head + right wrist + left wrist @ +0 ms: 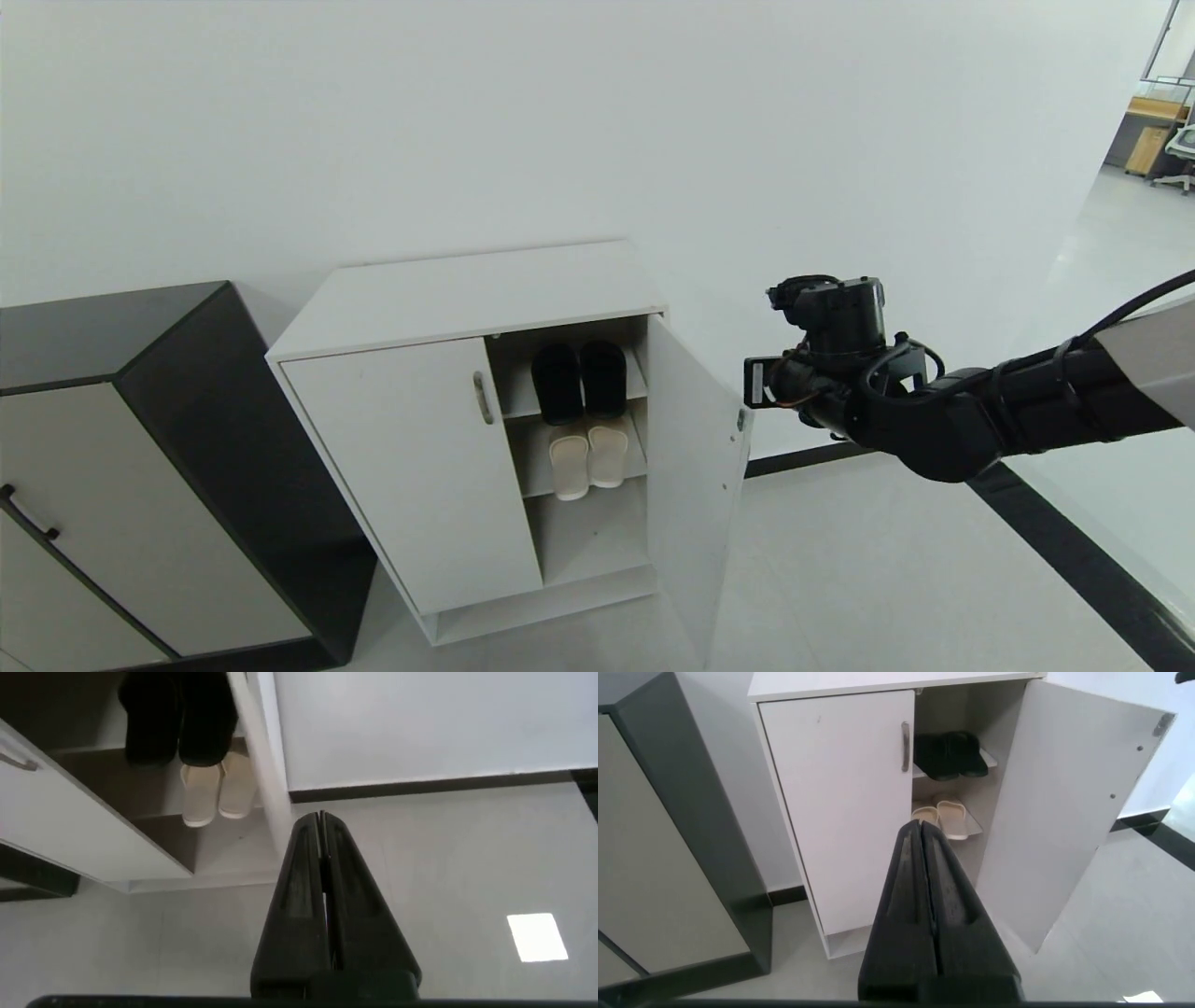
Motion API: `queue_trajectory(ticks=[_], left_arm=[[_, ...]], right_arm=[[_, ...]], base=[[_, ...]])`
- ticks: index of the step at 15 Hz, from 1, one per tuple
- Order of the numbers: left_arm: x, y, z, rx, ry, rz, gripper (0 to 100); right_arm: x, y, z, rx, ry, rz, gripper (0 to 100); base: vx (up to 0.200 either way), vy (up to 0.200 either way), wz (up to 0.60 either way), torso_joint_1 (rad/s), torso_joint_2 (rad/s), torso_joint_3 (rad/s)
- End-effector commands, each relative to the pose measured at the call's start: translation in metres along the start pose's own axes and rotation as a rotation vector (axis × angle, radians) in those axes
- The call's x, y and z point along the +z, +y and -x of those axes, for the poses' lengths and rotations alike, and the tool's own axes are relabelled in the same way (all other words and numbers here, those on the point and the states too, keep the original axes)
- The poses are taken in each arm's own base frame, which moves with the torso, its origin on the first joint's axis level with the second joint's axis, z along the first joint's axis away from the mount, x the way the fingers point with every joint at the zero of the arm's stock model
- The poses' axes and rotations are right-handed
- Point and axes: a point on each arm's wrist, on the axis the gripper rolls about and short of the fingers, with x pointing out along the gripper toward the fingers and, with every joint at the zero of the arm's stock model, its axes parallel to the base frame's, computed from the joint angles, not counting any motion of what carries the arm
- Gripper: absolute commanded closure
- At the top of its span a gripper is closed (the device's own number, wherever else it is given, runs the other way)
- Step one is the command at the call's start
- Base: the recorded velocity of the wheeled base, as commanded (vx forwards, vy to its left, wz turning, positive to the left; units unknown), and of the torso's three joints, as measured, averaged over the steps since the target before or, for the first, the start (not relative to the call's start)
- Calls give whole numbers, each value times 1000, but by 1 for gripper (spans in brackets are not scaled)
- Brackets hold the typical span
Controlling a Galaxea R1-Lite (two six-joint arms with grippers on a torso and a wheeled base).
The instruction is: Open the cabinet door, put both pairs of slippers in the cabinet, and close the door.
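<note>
The white cabinet (467, 299) stands against the wall with its left door (411, 467) shut and its right door (695, 448) swung open. Black slippers (581, 378) lie on the top shelf, cream slippers (588, 455) on the shelf below. My right gripper (758, 383) hovers just beside the open door's outer edge, near its top; in the right wrist view the right gripper (320, 819) is shut and empty, next to the door edge (257, 737). My left gripper (920, 826) is shut on nothing, facing the cabinet front, with both slipper pairs (948, 754) (945, 819) visible beyond it.
A dark cabinet (140, 439) with pale doors stands close on the white cabinet's left. A black floor strip (1074, 551) runs along the wall and to the right. Open grey floor (887, 579) lies in front of the open door.
</note>
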Motion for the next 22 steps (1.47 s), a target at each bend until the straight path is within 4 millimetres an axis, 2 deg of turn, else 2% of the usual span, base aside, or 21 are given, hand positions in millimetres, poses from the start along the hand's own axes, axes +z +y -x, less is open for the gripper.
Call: queue_trajectory(ticks=[1, 5, 9, 13, 16, 19, 22], left_arm=[[0, 0, 0, 1, 0, 0, 100], [0, 0, 0, 1, 0, 0, 100], [0, 0, 0, 1, 0, 0, 100], [0, 0, 0, 1, 0, 0, 100], [0, 0, 0, -1, 0, 2, 100], [0, 0, 0, 1, 0, 2, 100], [0, 0, 0, 1, 0, 2, 100]], right_arm=[[-12, 1, -4, -2, 34, 12, 100], [-43, 23, -14, 37, 84, 50, 100], [-45, 40, -7, 98, 65, 55, 100], [-58, 67, -2, 173, 86, 81, 100], [-58, 87, 9, 251, 74, 86, 100], [-53, 91, 25, 371, 36, 67, 100], [-57, 84, 42, 435, 36, 120, 100]], base=[[0, 0, 0, 0, 0, 0], [0, 0, 0, 0, 0, 0], [0, 0, 0, 0, 0, 0], [0, 0, 0, 0, 0, 0], [0, 0, 0, 0, 0, 0], [0, 0, 0, 0, 0, 0], [0, 0, 0, 0, 0, 0]])
